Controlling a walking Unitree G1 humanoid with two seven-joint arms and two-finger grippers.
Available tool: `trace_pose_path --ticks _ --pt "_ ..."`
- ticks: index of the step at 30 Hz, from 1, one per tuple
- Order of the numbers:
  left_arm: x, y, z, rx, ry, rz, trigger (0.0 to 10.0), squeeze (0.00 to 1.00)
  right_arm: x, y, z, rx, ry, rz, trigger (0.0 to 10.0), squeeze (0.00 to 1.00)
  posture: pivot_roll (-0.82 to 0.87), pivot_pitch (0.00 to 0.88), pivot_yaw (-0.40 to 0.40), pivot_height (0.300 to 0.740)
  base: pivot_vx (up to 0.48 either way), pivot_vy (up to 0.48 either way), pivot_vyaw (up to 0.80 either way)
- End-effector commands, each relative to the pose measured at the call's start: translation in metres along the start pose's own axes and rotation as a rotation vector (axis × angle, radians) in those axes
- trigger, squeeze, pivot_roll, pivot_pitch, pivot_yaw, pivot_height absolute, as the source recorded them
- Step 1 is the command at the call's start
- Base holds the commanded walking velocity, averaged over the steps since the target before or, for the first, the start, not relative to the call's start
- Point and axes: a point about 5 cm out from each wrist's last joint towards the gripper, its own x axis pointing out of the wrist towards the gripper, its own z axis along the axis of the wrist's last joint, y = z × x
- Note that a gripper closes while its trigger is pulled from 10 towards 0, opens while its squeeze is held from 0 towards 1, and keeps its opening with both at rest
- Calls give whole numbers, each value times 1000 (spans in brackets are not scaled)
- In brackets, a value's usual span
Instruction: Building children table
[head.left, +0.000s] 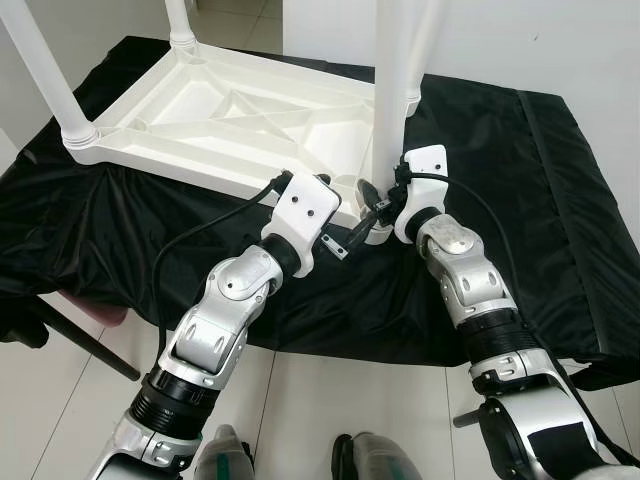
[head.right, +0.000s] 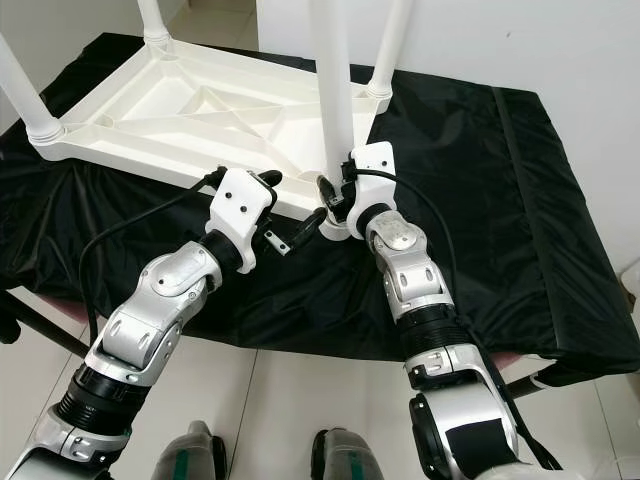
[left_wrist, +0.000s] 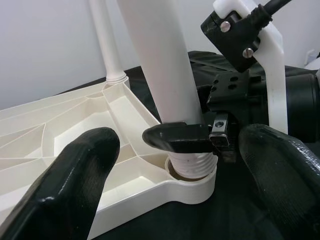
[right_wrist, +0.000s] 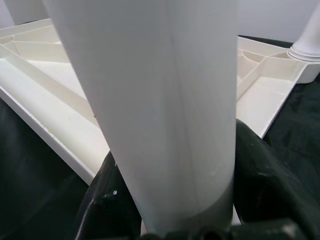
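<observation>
A white plastic children's table (head.left: 230, 120) lies upside down on a black cloth. Its legs stand upward. The near right leg (head.left: 390, 90) sits with its threaded end (left_wrist: 192, 162) in the corner socket (left_wrist: 192, 182). My right gripper (head.left: 378, 200) is shut on this leg just above the socket; in the right wrist view the leg (right_wrist: 160, 110) runs between the black fingers (right_wrist: 265, 175). My left gripper (head.left: 345, 243) is open just in front of that corner, its fingers (left_wrist: 75, 175) spread wide on either side of the socket and touching nothing.
Three more legs stand at the other corners: left (head.left: 45, 70), back (head.left: 180, 20) and far right (head.right: 390, 50). The black cloth (head.left: 520, 200) hangs over the front edge. Below are white floor tiles (head.left: 330, 400), my feet (head.left: 370, 460) and a dark slanted bar (head.left: 90, 345).
</observation>
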Motion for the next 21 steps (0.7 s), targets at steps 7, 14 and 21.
trace_pose_path --ticks 7,14,21 --pt "-2 -4 2 2 -8 -28 10000 0 2 10 -14 9 57 47 10000 0 4 34 -50 740 0 0 0" --pt "-3 -3 5 3 -13 -24 10000 0 1 7 -22 162 86 -4 10000 0 10 36 -51 740 0 0 0" --pt "-3 -3 7 2 -20 -21 10000 0 0 -1 -31 239 106 -70 10000 0 10 45 -49 740 0 0 0"
